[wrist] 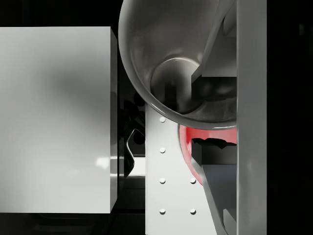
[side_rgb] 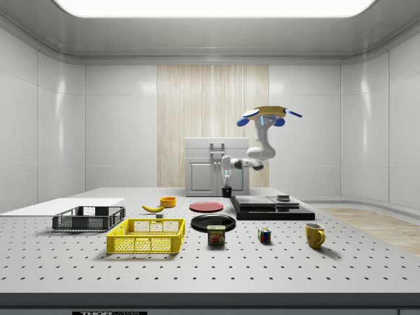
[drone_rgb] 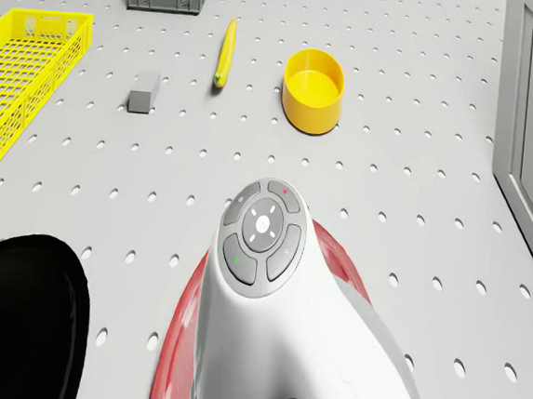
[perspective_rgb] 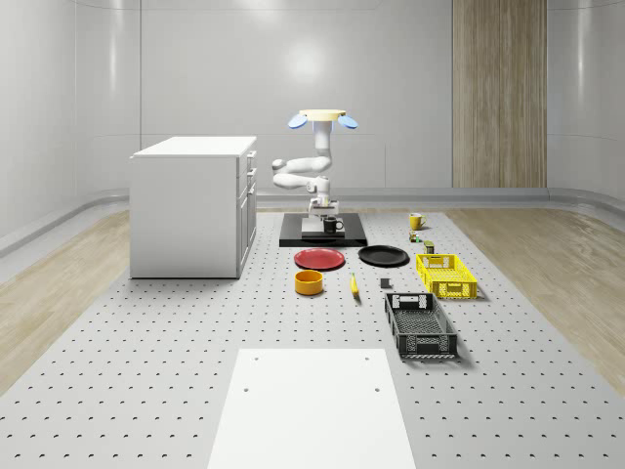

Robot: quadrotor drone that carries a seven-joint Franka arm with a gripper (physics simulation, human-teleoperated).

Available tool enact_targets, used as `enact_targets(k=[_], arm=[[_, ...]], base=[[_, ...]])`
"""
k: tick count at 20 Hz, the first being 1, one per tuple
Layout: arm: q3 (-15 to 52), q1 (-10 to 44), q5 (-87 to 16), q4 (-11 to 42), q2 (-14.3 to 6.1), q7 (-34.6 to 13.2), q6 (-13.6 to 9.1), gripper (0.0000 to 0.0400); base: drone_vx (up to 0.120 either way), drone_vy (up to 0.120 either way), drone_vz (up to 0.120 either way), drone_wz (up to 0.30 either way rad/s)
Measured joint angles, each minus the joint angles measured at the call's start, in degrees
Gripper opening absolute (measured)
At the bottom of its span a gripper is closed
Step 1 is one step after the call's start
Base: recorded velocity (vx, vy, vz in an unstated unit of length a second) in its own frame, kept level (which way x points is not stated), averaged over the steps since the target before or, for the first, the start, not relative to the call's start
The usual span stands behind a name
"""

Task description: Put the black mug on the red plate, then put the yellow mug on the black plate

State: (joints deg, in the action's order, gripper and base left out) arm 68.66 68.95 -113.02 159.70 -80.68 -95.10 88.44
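Black glossy mug [perspective_rgb: 333, 225] gripped between the closed gripper [side_rgb: 226, 185] fingers, drone hovering above the black slab, round red plate [perspective_rgb: 319, 258] lying just ahead.

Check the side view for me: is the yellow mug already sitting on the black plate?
No. The yellow mug stands on the bare table near the side view's right, well apart from the black plate.

Seen in the whole-scene view, two plates [perspective_rgb: 320, 259] [perspective_rgb: 383, 256] are set side by side before a slab [perspective_rgb: 323, 237], over which the drone [perspective_rgb: 322, 119] is held in the air. A cabinet [perspective_rgb: 191, 205] is placed at the left. A bowl [perspective_rgb: 310, 282] and banana [perspective_rgb: 354, 284] are laid nearer, two crates [perspective_rgb: 446, 275] [perspective_rgb: 420, 325] at the right, and a mug [perspective_rgb: 416, 222] behind them.
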Motion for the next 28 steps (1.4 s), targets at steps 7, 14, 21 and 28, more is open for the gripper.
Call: enact_targets(k=[7, 14, 21, 28], arm=[[0.07, 0.19, 0.22, -0.03, -0.46, -0.15, 0.42, 0.0110], [0.14, 0.37, 0.42, -0.07, -0.88, -0.29, 0.82, 0.0110], [0.20, 0.53, 0.60, -0.10, -1.27, -0.42, 1.18, 0.0110], [0.33, -1.27, 1.00, -0.21, -2.14, 1.51, 2.00, 0.0110]], base=[[0.120, 0.000, 0.000, 0.000], [0.120, 0.000, 0.000, 0.000], [0.120, 0.000, 0.000, 0.000], [0.017, 0.000, 0.000, 0.000]])
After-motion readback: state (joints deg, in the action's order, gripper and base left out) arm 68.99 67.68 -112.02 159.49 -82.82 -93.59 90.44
